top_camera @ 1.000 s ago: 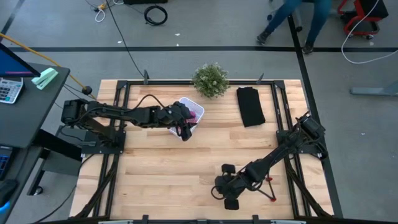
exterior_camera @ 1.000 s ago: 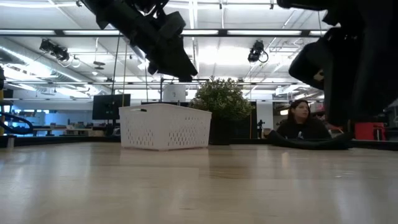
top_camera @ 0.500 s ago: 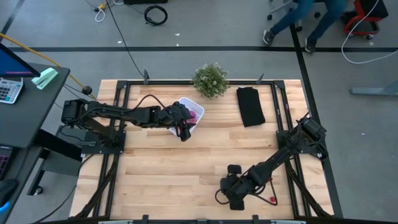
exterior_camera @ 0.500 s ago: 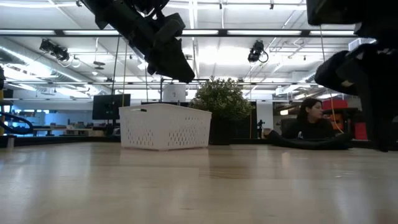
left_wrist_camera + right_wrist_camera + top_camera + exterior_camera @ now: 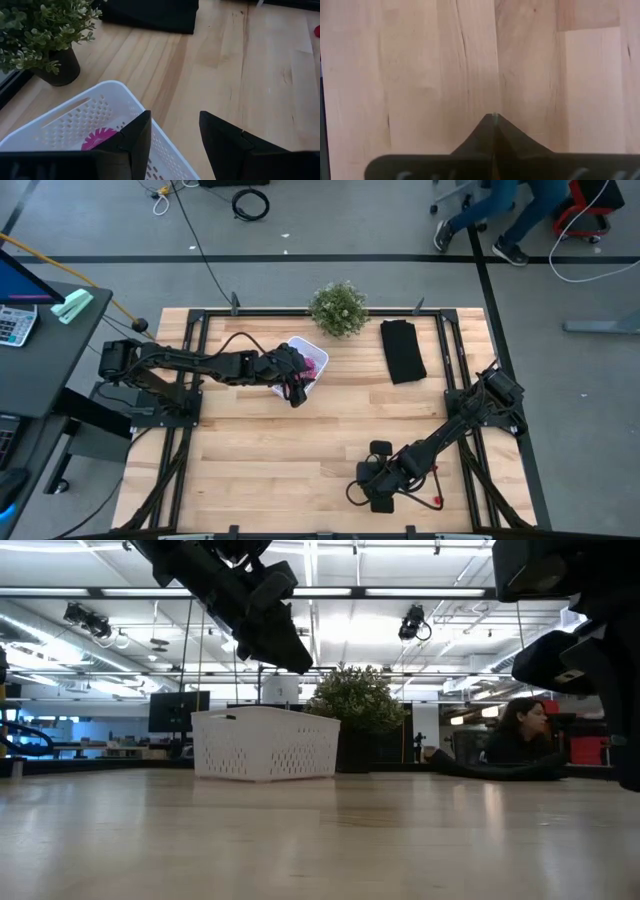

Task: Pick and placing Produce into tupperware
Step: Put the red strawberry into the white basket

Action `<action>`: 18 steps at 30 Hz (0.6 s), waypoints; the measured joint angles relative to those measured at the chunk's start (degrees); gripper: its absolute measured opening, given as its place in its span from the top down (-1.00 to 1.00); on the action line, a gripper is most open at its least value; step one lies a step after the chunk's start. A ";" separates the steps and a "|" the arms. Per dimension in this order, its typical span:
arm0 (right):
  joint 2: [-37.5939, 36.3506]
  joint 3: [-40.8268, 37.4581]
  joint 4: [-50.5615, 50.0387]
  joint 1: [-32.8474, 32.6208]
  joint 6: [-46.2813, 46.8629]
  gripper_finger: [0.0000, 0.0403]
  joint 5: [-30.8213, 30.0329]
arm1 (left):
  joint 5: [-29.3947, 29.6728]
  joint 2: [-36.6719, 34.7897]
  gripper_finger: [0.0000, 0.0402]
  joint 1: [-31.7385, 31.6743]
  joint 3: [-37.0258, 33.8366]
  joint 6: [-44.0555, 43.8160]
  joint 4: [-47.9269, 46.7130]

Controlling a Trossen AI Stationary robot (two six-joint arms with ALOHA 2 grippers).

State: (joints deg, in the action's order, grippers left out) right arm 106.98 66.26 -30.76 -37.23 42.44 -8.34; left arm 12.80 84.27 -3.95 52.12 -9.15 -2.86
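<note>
The white perforated tupperware [image 5: 303, 365] stands on the far half of the table and holds a spiky purple-pink piece of produce [image 5: 98, 138]. My left gripper [image 5: 175, 132] hovers open above the container's near-right corner, well over its rim in the low view [image 5: 285, 645], touching nothing. My right gripper [image 5: 494, 116] is shut and empty over bare wood close to the table's near edge [image 5: 364, 492]. A small red thing [image 5: 437, 501] lies beside the right arm, and another red bit [image 5: 317, 31] shows at the edge of the left wrist view.
A green potted plant [image 5: 338, 308] stands at the far edge, just right of the container. A black folded cloth [image 5: 402, 350] lies to its right. Bare wood spreads across the middle and near left of the table [image 5: 250, 450]. People are in the room beyond.
My right gripper has shifted a little toward the table's right edge and closed. My left gripper has kept still over the container. A person beyond the table has moved.
</note>
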 joint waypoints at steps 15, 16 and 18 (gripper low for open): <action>-1.46 0.00 0.37 4.52 -9.20 0.99 -13.81 | 0.00 -0.04 0.14 0.00 0.00 -0.12 0.14; -1.98 0.00 0.66 5.74 -11.12 0.99 -15.72 | 0.00 -0.32 0.14 0.00 -0.03 -0.61 -0.05; -3.41 0.00 1.59 8.58 -14.54 0.99 -19.83 | -0.01 -1.07 0.15 0.09 0.06 -1.76 0.07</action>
State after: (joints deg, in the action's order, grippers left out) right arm 103.57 66.26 -29.18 -28.66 27.90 -28.17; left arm 12.78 83.20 -3.85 52.18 -10.91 -2.79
